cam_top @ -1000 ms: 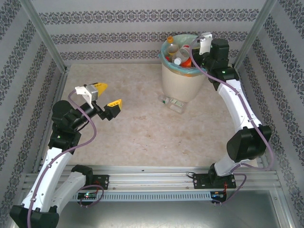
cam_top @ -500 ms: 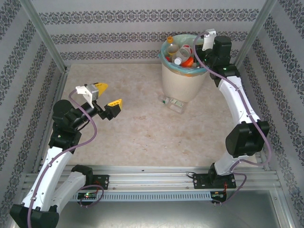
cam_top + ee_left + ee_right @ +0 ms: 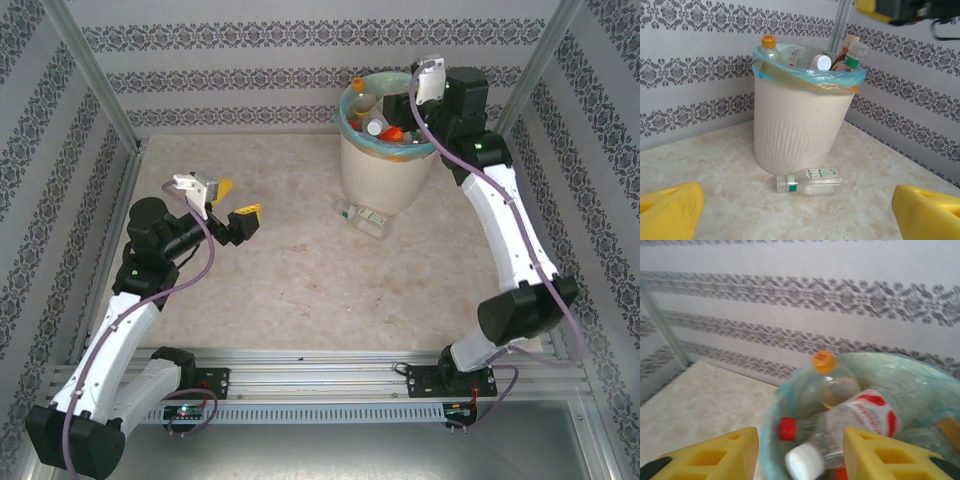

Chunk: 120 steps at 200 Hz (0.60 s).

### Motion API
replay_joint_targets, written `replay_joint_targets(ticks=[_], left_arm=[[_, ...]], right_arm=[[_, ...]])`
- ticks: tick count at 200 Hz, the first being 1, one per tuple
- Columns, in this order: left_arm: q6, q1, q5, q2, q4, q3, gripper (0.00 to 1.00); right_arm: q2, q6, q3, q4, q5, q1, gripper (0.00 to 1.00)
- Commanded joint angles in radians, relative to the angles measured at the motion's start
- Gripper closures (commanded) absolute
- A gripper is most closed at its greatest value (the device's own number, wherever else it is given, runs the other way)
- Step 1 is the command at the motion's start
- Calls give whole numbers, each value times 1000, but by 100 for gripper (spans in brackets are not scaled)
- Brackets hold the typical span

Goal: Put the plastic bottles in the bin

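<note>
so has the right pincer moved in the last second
Yes. In the top view the right pincer has shifted slightly up the picture, toward the back wall, along the right rim of the bin, which stays put.

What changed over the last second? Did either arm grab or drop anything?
The right tool shifted a little toward the back wall above the bin, open with nothing in its grip. The left tool crept slightly right as its arm moved, also open. Nothing was taken hold of or let go. The bin, the bottles in it and the loose bottle lying at its base stayed put.
</note>
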Motion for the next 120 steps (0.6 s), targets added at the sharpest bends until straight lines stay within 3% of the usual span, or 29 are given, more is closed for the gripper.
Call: replay_joint_targets(ticks=[1,30,65,120], left_arm=[[-17,-13,-17,-18,7,2,3],[-2,-14,-49,2,-27,15,3],[-40,-14,-130,61,-88,23,3],[-90,-14,-211,119,-145,29,4]], right_arm=[[-82,36,-80,-3,-19,4,57],[-171,-21,-202,-9,-73,64,61],[-223,-215,-385,-112,-129,147,53],[-225,-285,-700,-100,-44,166,42]])
